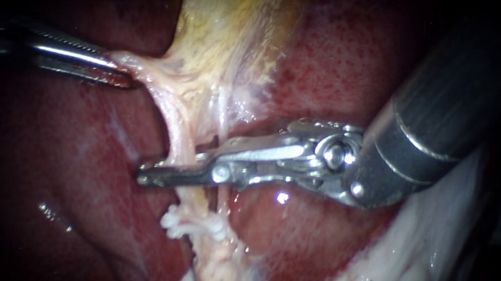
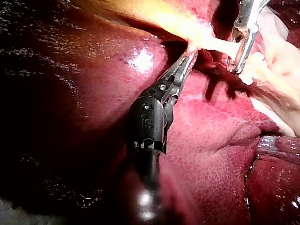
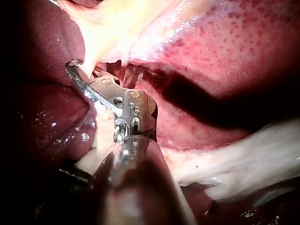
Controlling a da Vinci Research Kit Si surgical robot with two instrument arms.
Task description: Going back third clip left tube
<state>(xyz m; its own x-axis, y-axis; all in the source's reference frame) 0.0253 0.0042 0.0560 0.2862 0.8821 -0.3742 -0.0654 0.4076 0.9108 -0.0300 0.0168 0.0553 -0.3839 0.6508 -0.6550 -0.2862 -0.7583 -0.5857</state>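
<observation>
Left jaws are clamping the pale tissue (image 1: 146, 67). The left instrument (image 1: 122, 73) is holding that sheet out to one side of the left tube (image 1: 178, 134), and it is stretching taut into the tube.

Right instrument (image 1: 146, 177) is lying straight across the left tube, with its tips poking out past it on the left instrument's side. Its jaws are showing a slim gap, clearest in the left wrist view. I'm not seeing them grip anything, so I'm reading them as apart. Can't tell whether the tube is sitting inside that gap or just behind it.

White clips (image 1: 189, 224) are sitting bunched on the left tube, just past where the right instrument is crossing it. The count isn't readable, so I'm not confirming a third one. A thin strand (image 1: 221, 128) is running just beside the left tube, also under the right instrument. The liver (image 1: 333, 62) is lying behind the tube on both sides.

Step, my read: this is the set-up for another clip. The jaws are in place but not yet closed on the left tube.

Next move is calling for:
- a steady close of the jaws to set the clip
- no sideways drift, or the tips are likely snagging the left tube or the thin strand
- staying off the clips, since dragging them is the main risk
- the left instrument holding tension so the tube isn't following the tips
</observation>
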